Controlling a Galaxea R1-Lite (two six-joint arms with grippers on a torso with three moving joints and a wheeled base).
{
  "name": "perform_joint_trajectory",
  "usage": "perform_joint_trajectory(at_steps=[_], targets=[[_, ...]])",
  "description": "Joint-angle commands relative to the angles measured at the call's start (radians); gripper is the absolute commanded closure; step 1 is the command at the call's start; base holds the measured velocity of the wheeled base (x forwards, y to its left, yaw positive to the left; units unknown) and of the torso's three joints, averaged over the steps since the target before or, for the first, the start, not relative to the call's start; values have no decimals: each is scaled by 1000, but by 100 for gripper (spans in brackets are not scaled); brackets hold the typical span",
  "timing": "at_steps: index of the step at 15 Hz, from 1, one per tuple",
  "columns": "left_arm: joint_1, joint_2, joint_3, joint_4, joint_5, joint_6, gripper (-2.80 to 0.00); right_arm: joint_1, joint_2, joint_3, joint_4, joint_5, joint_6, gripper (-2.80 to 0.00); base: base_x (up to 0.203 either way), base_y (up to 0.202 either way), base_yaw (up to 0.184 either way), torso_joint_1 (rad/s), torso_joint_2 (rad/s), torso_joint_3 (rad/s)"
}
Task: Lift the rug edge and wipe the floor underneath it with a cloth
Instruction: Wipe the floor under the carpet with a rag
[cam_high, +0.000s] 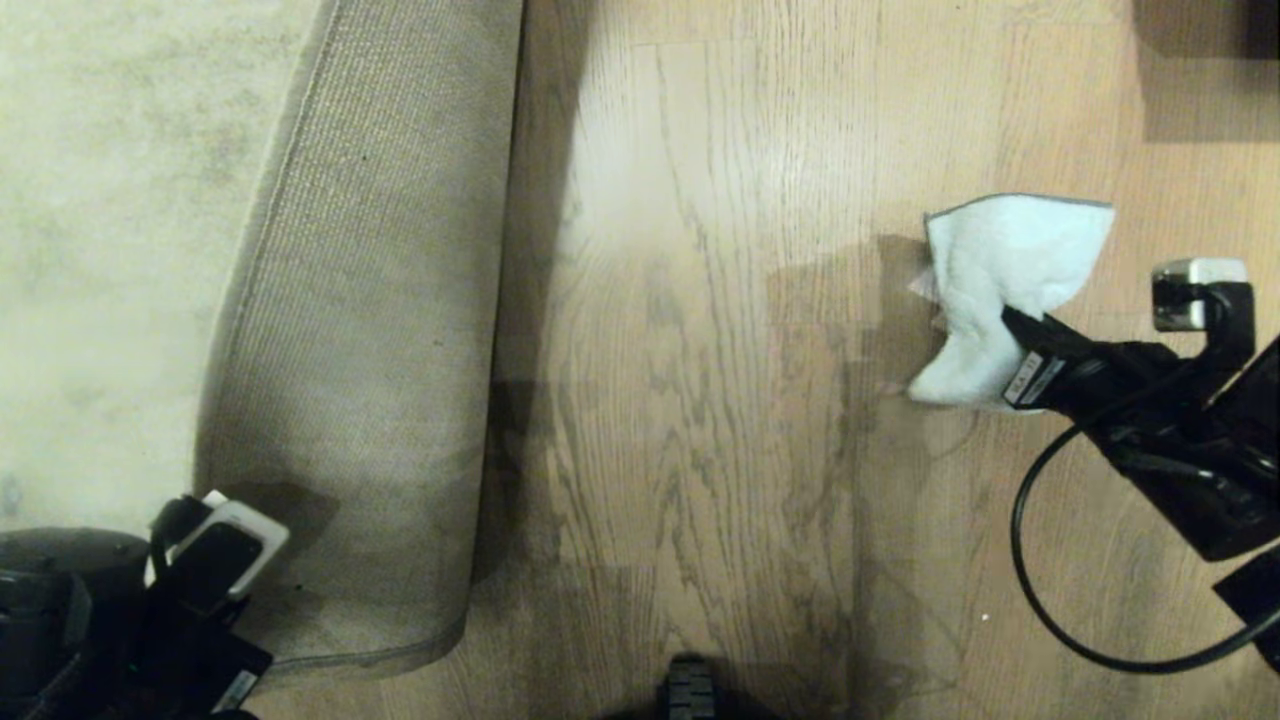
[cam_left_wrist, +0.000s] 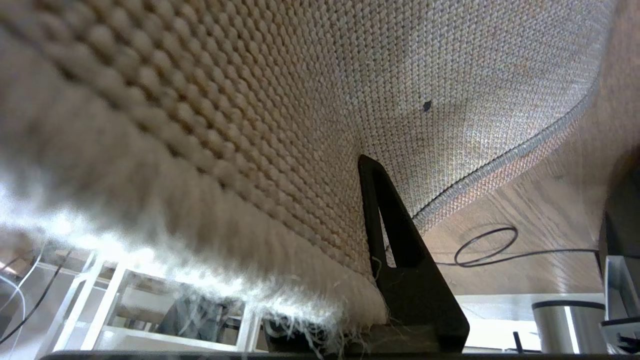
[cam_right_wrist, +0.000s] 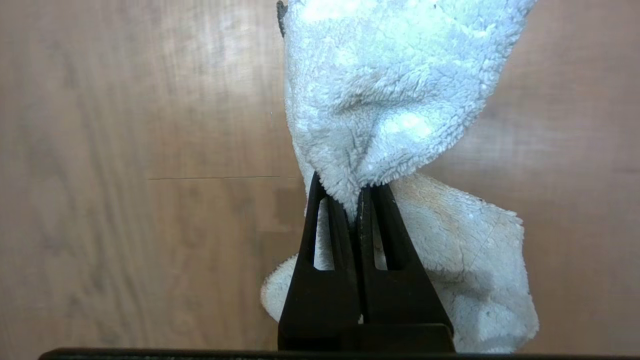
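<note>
A: Head view first. What do you have on the left side of the frame?

B: I see the rug (cam_high: 110, 250) filling the upper left, and its edge (cam_high: 380, 330) is folded over so the ribbed tan underside faces up. My left gripper (cam_high: 215, 545) sits at the lower left corner, at the near end of that fold.

A: Is it holding?

B: Yes. In the left wrist view one black finger (cam_left_wrist: 400, 265) lies against the woven underside (cam_left_wrist: 350, 100) with the frayed end of the rug pinched at its base, so I read the jaws as clamped narrow on the edge.

A: And the floor?

B: Bare wood floor (cam_high: 720, 400) runs down the middle of the frame, beside the fold, with a sheen in the upper centre.

A: Where is the cloth?

B: At the right of the frame, around mid-height, well apart from the rug. The cloth (cam_high: 1000, 290) hangs from my right gripper (cam_high: 1020, 335), which comes in from the lower right. In the right wrist view both fingers (cam_right_wrist: 320, 260) are pressed together on a bunched fold of cloth (cam_right_wrist: 390, 100), with the rest draping past them over the floor (cam_right_wrist: 125, 175). A black cable (cam_high: 1030, 560) loops below that arm.
</note>
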Motion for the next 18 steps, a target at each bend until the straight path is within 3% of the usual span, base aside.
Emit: perform_joint_trajectory(at_steps=[1,4,8,11,15,18], targets=[[-1,5,1,2,0,3,0,-50,-110,59,-7,0,1,0,0,0,0,0,0,0],[0,5,2,3,0,3,0,-96,-232,155,-4,5,1,0,0,0,0,0,0,0],[-2,6,10,5,-3,3,0,-230,-450,332,-1,90,0,0,0,0,0,0,0,0],[-25,15,11,5,-3,3,0,-247,-626,399,77,104,0,0,0,0,0,0,0,0],[-40,21,10,2,1,3,0,-248,-979,405,479,109,-9,0,0,0,0,0,0,0],[-40,20,17,2,4,3,0,-233,-1343,406,866,110,-13,0,0,0,0,0,0,0]])
